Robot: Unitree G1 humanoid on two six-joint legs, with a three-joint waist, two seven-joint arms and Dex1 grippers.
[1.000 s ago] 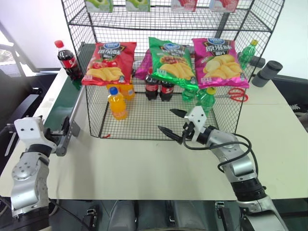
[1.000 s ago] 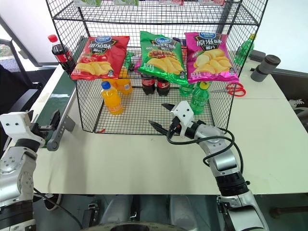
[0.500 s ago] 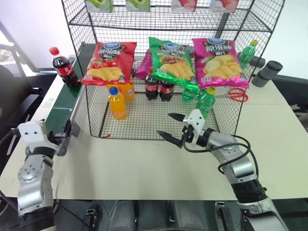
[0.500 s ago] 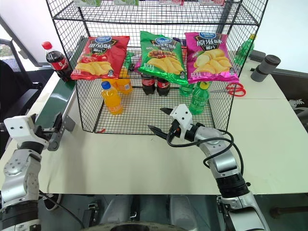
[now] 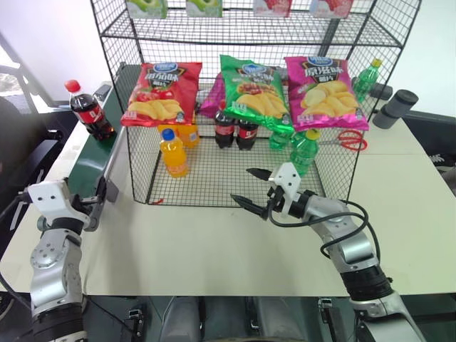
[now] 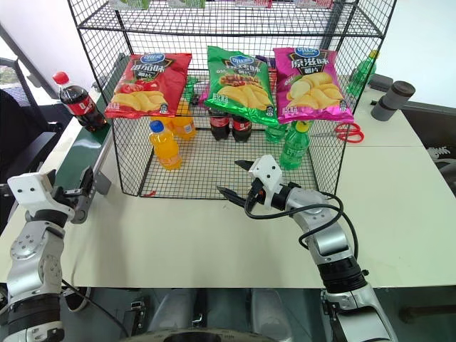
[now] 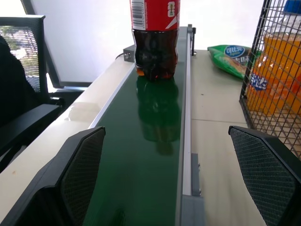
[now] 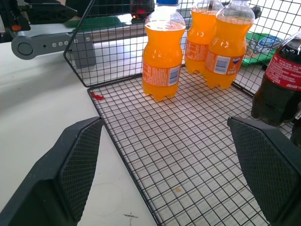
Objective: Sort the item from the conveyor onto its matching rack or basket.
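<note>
While both grippers wait open, cola bottle (image 5: 84, 110) nearer along conveyor (image 5: 89, 165) than before

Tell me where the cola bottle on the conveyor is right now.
In the left eye view, the cola bottle stands upright on the green conveyor, at the far left beside the wire rack, ahead of the open left end effector.

The cola bottle (image 5: 84, 111) holds dark brown liquid under a red cap and red label. The belt (image 7: 141, 155) is dark green with grey rails. The shelf (image 5: 235, 174) is black wire grid. Chip bags hang in red (image 5: 161, 92), green (image 5: 251, 89) and pink (image 5: 324, 91). The orange bottle (image 5: 173, 152) has a blue cap. The table (image 5: 206, 253) is cream.
</note>
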